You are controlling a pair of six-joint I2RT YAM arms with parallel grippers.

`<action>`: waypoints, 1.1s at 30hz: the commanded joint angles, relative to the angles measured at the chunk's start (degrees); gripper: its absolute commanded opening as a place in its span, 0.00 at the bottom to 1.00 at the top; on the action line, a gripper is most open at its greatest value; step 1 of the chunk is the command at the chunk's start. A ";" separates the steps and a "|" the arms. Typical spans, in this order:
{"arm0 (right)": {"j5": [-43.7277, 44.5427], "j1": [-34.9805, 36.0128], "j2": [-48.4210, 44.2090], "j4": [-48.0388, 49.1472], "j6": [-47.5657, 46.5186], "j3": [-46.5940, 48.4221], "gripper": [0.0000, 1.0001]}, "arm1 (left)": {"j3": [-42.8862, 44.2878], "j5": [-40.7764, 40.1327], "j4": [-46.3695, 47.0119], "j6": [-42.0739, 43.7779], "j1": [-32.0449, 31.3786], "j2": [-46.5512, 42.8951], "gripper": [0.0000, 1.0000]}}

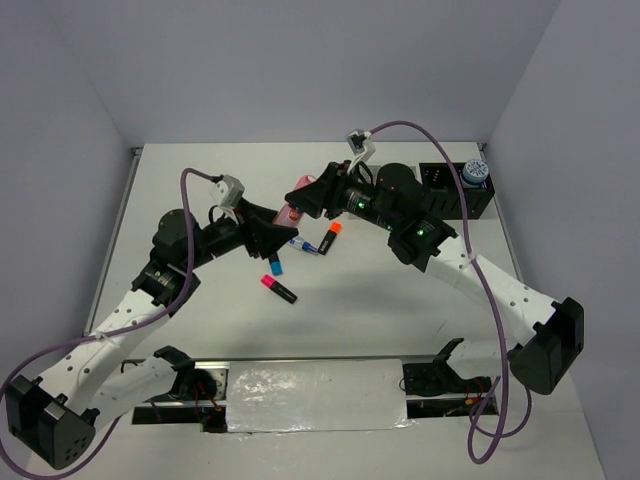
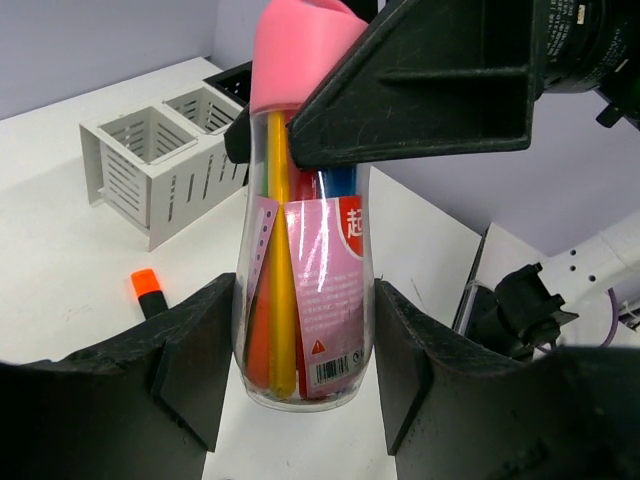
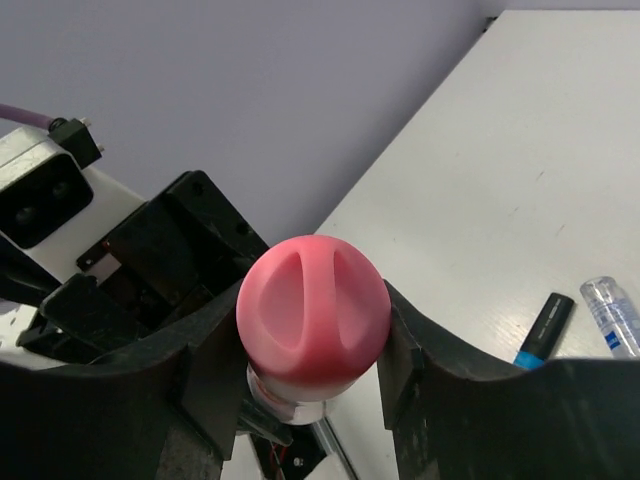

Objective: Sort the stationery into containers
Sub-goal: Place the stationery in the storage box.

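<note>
Pink-capped bottle upright — left tool clamps body, right tool top.

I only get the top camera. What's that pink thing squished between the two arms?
Observer: A clear plastic bottle of coloured pens with a rounded pink cap; the left gripper holds its body.
Operator: Is the other arm holding it too?
Observer: Yes, the right gripper is closed around the cap.
Operator: I see black boxes. Any more?
Observer: Two white slotted boxes stand side by side beyond the bottle.
</note>
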 commanded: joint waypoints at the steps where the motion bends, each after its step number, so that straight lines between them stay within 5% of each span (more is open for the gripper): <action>1: -1.13 -0.35 -0.48 -0.70 -2.89 2.56 0.09 | 1.59 1.61 4.60 2.14 -0.18 -0.14 0.00; 2: -0.78 -0.43 -0.57 -1.57 -3.15 2.56 0.03 | 1.85 1.61 3.90 2.32 -0.18 0.13 0.02; 4: -0.86 -1.48 -0.92 -2.28 -4.90 2.47 0.00 | 2.99 -1.54 2.41 2.06 -0.18 0.74 0.31; 5: -1.21 -2.62 -1.36 -2.72 -7.43 2.21 0.00 | 5.00 -4.34 -1.69 1.44 -0.18 1.01 0.57; 6: 0.96 -5.41 -1.80 -3.07 -9.29 2.04 0.00 | 6.84 -11.85 -5.21 1.09 -0.18 1.71 0.99; 9: 12.71 -12.88 -3.73 -4.84 -15.61 -1.20 0.00 | 18.61 -32.48 -29.61 -3.63 -0.18 5.03 0.99; 10: 25.20 -13.87 -3.82 -3.79 -20.24 -1.65 0.00 | 24.64 -37.54 -36.38 -4.70 -0.18 6.10 0.99; 11: 31.68 -14.32 -3.21 -3.17 -22.81 -1.83 0.00 | 27.05 -41.86 -48.98 -5.24 -0.18 8.20 0.99; 13: 43.01 -16.86 0.37 -2.73 -28.69 0.09 0.00 | 29.97 -48.30 -58.55 -3.93 -0.18 9.01 0.99; 17: 53.78 -22.48 8.55 -0.97 -34.52 4.66 0.00 | 23.31 -43.67 -58.78 3.27 -0.18 2.53 0.99; 23: 53.36 -30.05 17.26 0.89 -36.99 10.64 0.00 | 8.02 -39.97 -51.05 3.99 -0.27 -7.15 0.99; 33: 44.33 -39.45 21.39 0.26 -33.65 11.26 0.00 | 9.67 -44.53 -53.32 2.85 -0.18 -2.95 0.99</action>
